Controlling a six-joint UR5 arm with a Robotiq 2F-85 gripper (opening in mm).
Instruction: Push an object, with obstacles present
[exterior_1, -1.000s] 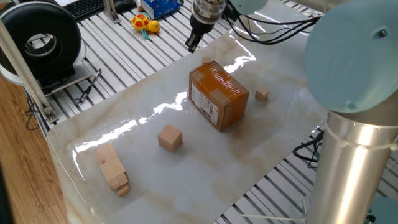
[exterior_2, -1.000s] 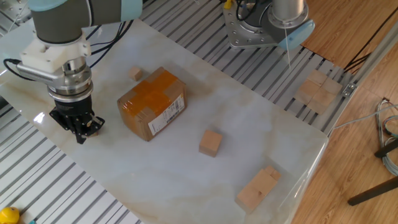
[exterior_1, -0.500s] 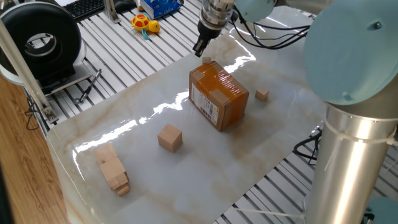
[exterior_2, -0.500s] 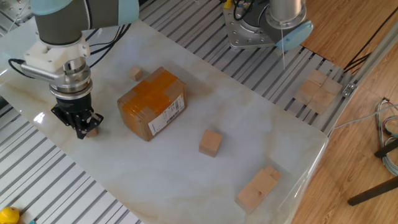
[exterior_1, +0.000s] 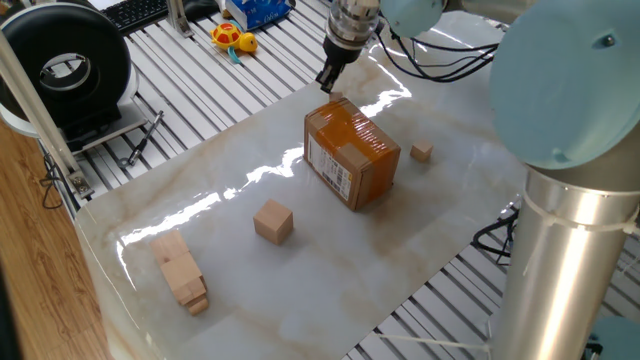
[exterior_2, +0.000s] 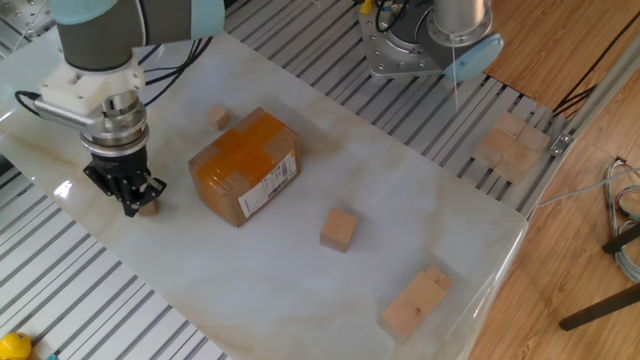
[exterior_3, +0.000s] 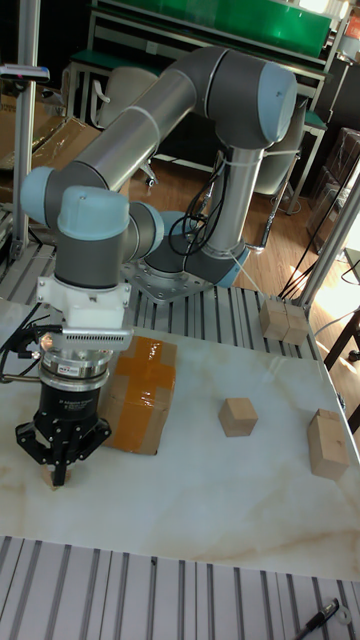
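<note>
The object, a tiny tan cube (exterior_2: 149, 207), lies on the marble table left of the brown taped cardboard box (exterior_2: 245, 165). In one fixed view this cube (exterior_1: 334, 97) peeks out just behind the box (exterior_1: 350, 152). My gripper (exterior_2: 130, 205) points straight down with its fingers shut and empty, its tip low at the table and right against the tiny cube's left side. It shows again as the gripper (exterior_1: 327, 80) and the gripper (exterior_3: 60, 470). A second tiny cube (exterior_2: 218, 119) sits beyond the box.
A larger tan cube (exterior_2: 338, 229) stands mid-table, and elongated pale blocks (exterior_2: 415, 303) lie near the table's corner. More wooden blocks (exterior_2: 510, 145) rest on the slatted frame off the table. The box (exterior_3: 140, 395) is close beside my wrist.
My gripper has barely moved and still stands beside the tiny cube. The cube has barely shifted; the other things have not moved.
</note>
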